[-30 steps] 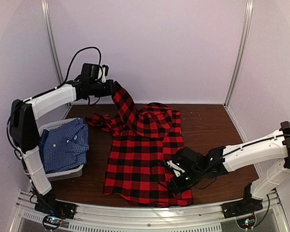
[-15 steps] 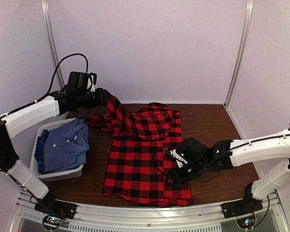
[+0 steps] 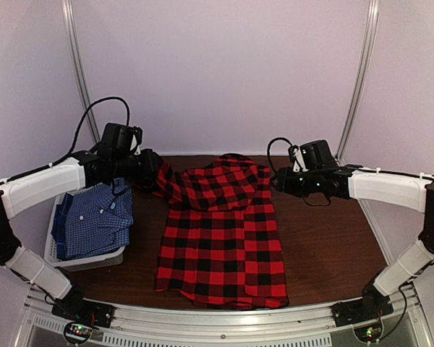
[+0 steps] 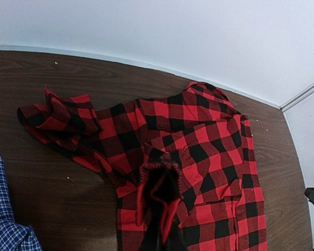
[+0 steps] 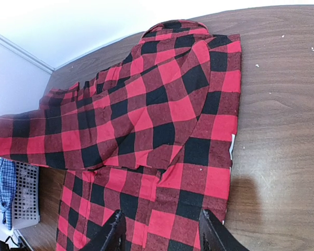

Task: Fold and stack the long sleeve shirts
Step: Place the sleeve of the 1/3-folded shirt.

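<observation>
The red-and-black plaid shirt [image 3: 220, 224] lies flat on the brown table, collar at the back, one sleeve folded across its chest. My left gripper [image 3: 156, 170] is shut on that sleeve's cuff [image 4: 159, 191] and holds it just above the shirt's left shoulder. The other sleeve is bunched on the table [image 4: 63, 117]. My right gripper [image 3: 278, 181] is open and empty, hovering over the shirt's right side [image 5: 162, 104]; its fingers [image 5: 115, 232] stand wide apart. The blue-and-white check shirt [image 3: 98, 217] lies folded in the basket.
The pale grey plastic basket [image 3: 87, 260] stands at the left edge of the table, also showing in the right wrist view [image 5: 23, 198]. Bare brown table [image 3: 325, 231] lies right of the plaid shirt. Walls close the back and sides.
My left gripper has come down and left with the sleeve. My right arm has left the shirt's near right hem and swung to the back right, open.
</observation>
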Motion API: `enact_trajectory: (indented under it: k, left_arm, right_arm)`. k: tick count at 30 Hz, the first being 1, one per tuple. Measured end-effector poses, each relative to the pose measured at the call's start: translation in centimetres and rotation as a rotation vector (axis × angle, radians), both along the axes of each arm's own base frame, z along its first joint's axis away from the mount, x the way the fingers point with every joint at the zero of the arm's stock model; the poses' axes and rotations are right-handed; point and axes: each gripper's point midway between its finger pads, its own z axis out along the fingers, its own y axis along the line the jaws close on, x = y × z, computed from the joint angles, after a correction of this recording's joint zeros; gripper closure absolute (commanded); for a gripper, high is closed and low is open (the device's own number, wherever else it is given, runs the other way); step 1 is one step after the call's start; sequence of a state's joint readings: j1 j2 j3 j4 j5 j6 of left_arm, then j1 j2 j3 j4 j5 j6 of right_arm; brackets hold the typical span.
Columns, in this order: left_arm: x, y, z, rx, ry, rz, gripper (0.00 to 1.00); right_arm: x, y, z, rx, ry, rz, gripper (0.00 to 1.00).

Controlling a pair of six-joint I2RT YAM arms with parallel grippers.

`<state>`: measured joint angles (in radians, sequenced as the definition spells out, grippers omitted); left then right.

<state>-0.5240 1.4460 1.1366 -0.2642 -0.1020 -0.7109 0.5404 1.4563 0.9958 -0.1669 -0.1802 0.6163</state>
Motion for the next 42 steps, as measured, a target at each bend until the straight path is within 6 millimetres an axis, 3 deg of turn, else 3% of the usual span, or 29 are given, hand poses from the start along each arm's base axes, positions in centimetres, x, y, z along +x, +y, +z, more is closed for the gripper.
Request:
enact_trajectory:
  k: [5,12,16,21,25,30,36,42]
  left_arm:
    - [-1.1,-1.0,1.7,-0.013,-0.040,-0.029,1.00]
    - [-1.8,-3.2,1.6,0.007,-0.057,-0.125,1.00]
    - [-1.3,-6.3,1.9,0.021,-0.076,-0.238,1.00]
    - [-1.8,-12.4,2.0,0.020,-0.107,-0.439,1.00]
    - [-3.7,-17.4,0.1,0.024,-0.093,-0.600,1.00]
    - [-6.3,-21.9,-2.7,0.032,-0.056,-0.751,1.00]
    - [-9.2,-26.3,-5.9,0.040,-0.022,-0.906,1.00]
    - [-12.1,-28.8,-9.6,0.065,0.040,-1.019,1.00]
  right_arm:
    - [2.3,1.1,-1.5,0.021,0.019,0.025,0.56]
    - [3.0,2.8,-4.0,0.059,0.063,0.077,0.61]
    - [3.1,3.1,-4.9,0.066,0.084,0.081,0.61]
    - [3.5,1.9,-4.8,0.070,0.068,0.048,0.62]
    - [3.4,-1.2,-4.8,0.061,0.065,-0.024,0.62]
    - [3.2,-4.2,-3.3,0.067,0.022,-0.099,0.61]
    - [1.9,-5.0,-3.0,0.067,0.005,-0.110,0.61]
    - [1.2,-5.5,-3.5,0.055,0.012,-0.119,0.61]
